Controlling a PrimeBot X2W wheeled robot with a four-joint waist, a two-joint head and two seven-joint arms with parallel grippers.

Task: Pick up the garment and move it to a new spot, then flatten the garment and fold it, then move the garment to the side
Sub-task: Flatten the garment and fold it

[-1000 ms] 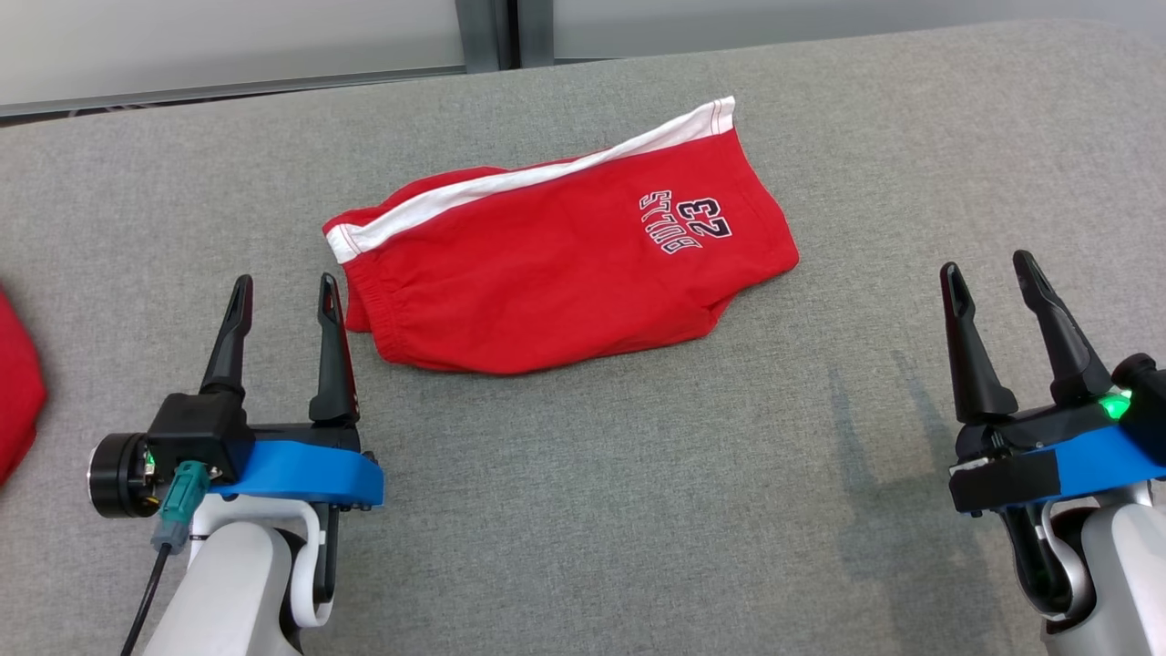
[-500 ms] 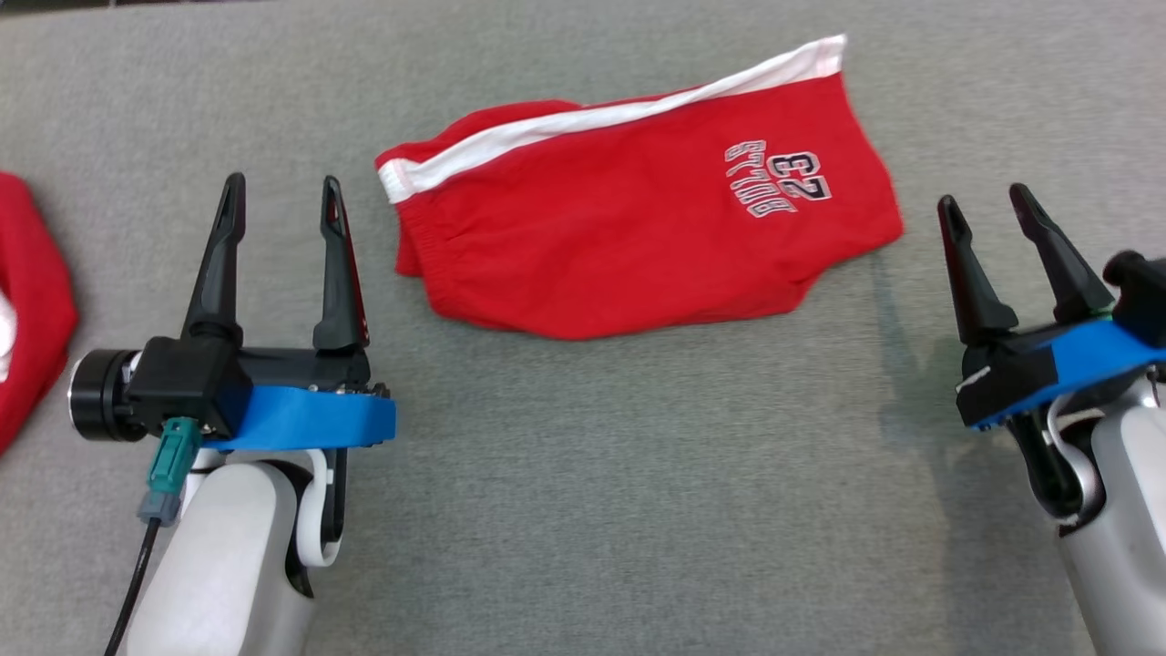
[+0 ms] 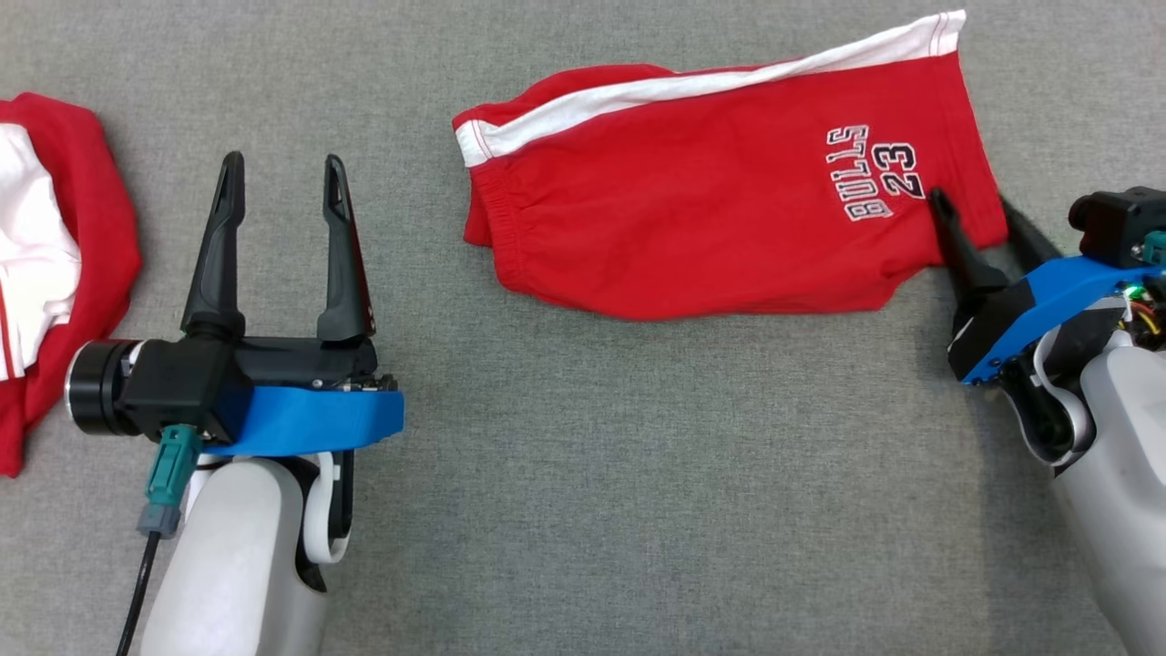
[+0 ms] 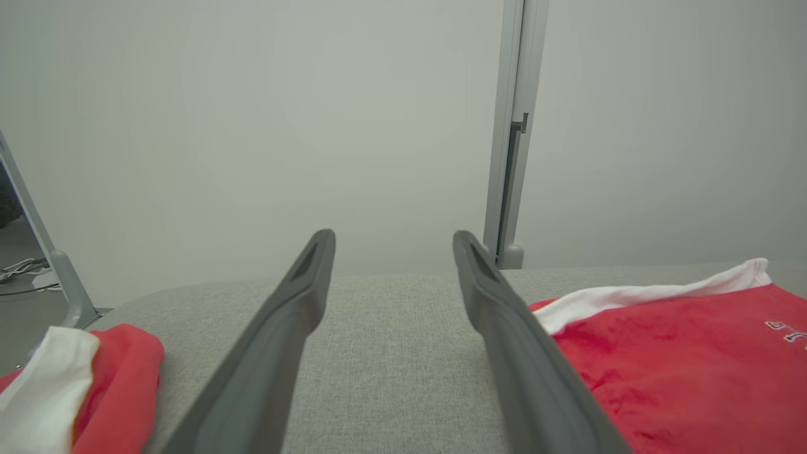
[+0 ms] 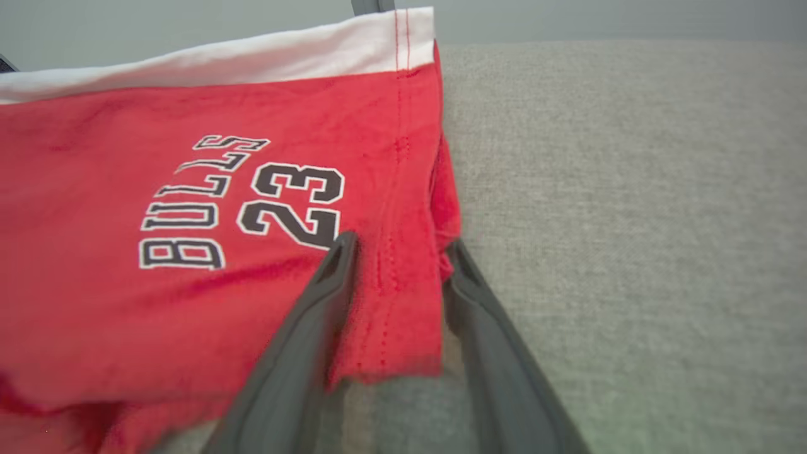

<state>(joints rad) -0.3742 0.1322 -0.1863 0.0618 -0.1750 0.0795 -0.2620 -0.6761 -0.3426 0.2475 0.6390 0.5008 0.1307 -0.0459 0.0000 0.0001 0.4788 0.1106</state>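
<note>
Straddling shorts [image 3: 710, 219] hem, right gripper [image 3: 973, 205] part-hidden by cloth, second garment [image 3: 55, 255] cropped.

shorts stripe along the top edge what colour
White stripe on red shorts, clearest in the head view.

Red shorts [image 3: 692, 228]: "BULLS" over "23", dark print with white outline, near leg hem.

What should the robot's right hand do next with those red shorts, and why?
Probably close the right hand. Its fingers straddle the hem corner of the red shorts, cloth between them but not yet pinched. The left hand sits open, off the cloth, so the pick-up seems to start here.
</note>
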